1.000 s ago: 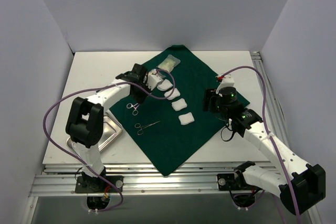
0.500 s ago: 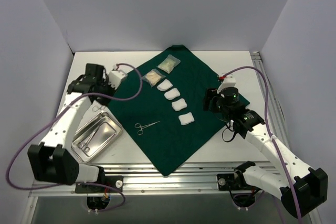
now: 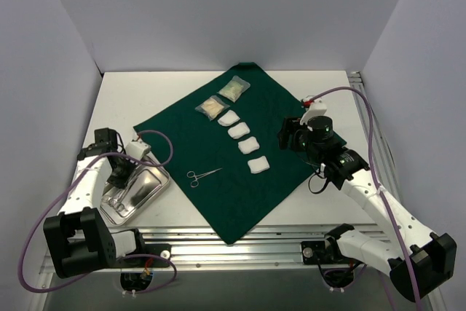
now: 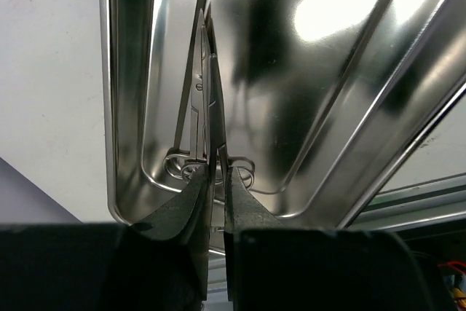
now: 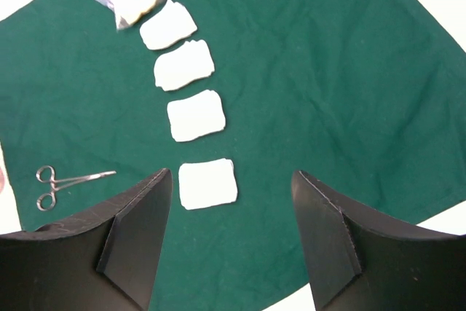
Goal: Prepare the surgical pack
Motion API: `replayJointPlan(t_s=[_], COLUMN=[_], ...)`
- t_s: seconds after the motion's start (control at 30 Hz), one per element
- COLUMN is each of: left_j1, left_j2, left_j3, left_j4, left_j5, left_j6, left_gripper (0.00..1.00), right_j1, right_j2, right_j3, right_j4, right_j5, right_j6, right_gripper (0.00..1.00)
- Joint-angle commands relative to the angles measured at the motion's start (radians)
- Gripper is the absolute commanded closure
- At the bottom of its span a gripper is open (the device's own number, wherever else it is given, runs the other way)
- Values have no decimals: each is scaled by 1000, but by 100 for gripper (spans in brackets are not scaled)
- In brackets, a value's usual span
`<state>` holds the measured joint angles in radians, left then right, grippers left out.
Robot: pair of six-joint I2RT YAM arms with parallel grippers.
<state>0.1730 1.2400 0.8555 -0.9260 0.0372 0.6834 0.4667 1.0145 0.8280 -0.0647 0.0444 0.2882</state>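
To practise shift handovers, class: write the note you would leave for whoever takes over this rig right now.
Left gripper: shut on a steel instrument lying in the tray, which sits beside the drape.
Right gripper: open, empty, above the drape.
On the drape: four gauze pads in a row, two packets, a third instrument.
Done: one instrument in the tray, besides the held one.
Left: probably release, then fetch the third instrument; drape not folded yet.

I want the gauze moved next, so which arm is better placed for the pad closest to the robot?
Right. The right pincer hangs open above that gauze pad; the left pincer is down in the steel tray, shut on an instrument.
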Motion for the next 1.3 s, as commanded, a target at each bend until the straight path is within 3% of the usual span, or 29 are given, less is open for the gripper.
replayJointPlan(t_s=[0.0, 0.47, 0.6, 0.73, 0.97, 1.07, 1.2, 1.23, 1.27], left_j1=[26, 120, 120, 120, 114, 51, -176, -299, -353], left_j2=[6, 102, 62, 46, 13, -48, -62, -53, -25], left_j3=[-39, -99, -124, -102, -20, 65, 203, 221, 238], left_j4=[125, 236, 231, 199, 98, 11, -11, -8, -4], left_j5=[23, 108, 110, 119, 154, 207, 191, 188, 185], left_j6=[68, 151, 162, 163, 143, 91, -52, -73, -90], left_gripper=[98, 98, 71, 55, 52, 52, 49, 46, 43], right_j1=[7, 9, 9, 9, 9, 9, 9, 9, 9], right_j2=[-2, -16, -13, 6, 6, 13, 30, 38, 41], right_j3=[52, 34, 26, 17, 0, -9, -26, -30, -32], right_j4=[-14, -12, -11, -1, 19, 31, 55, 55, 55], right_j5=[0, 3, 9, -3, -5, -3, -20, -26, -31], right_j6=[23, 86, 77, 75, 65, 57, 51, 51, 49], right_gripper=[38, 38, 38, 37, 37, 37, 37, 37, 37])
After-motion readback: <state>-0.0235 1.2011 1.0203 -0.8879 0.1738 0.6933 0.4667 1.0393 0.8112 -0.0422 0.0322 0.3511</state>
